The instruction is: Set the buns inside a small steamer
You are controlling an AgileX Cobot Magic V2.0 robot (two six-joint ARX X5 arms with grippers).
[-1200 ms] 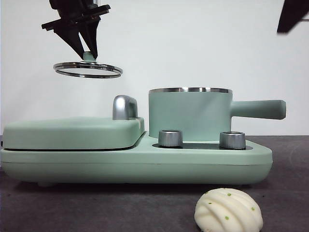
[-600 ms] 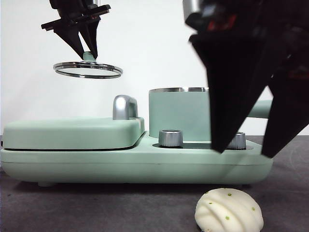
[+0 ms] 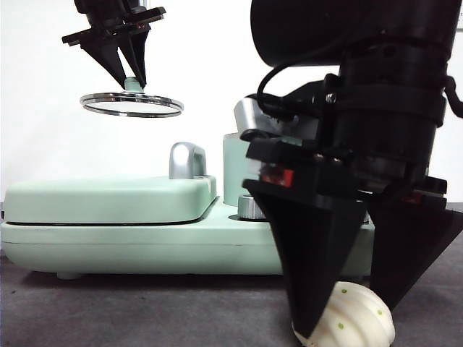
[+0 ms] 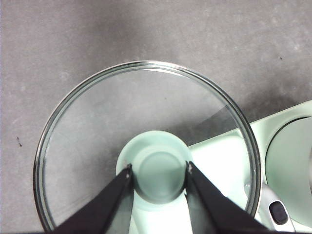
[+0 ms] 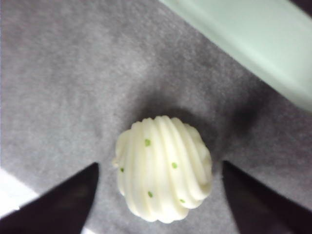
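A white ridged bun (image 5: pixel 163 168) with small green dots lies on the dark grey table (image 5: pixel 58 73), in front of the green appliance. My right gripper (image 3: pixel 349 318) is open and low over it, one jaw on each side of the bun (image 3: pixel 362 318), not gripping. The small steamer (image 3: pixel 233 172) is mostly hidden behind the right arm; only its left wall shows. High at the left, my left gripper (image 4: pixel 159 168) is shut on the green knob (image 4: pixel 158 187) of the glass lid (image 3: pixel 131 105), holding it in the air.
The flat green griddle (image 3: pixel 108 199) with its chrome handle (image 3: pixel 187 160) sits on the left half of the long green base (image 3: pixel 145 246). A steel dial (image 3: pixel 248 208) peeks out beside the right arm. The base's edge (image 5: pixel 253 44) runs close behind the bun.
The right arm dropped from the top right corner down in front of the steamer, bringing its open jaws to either side of the bun. The left gripper and lid stayed still.
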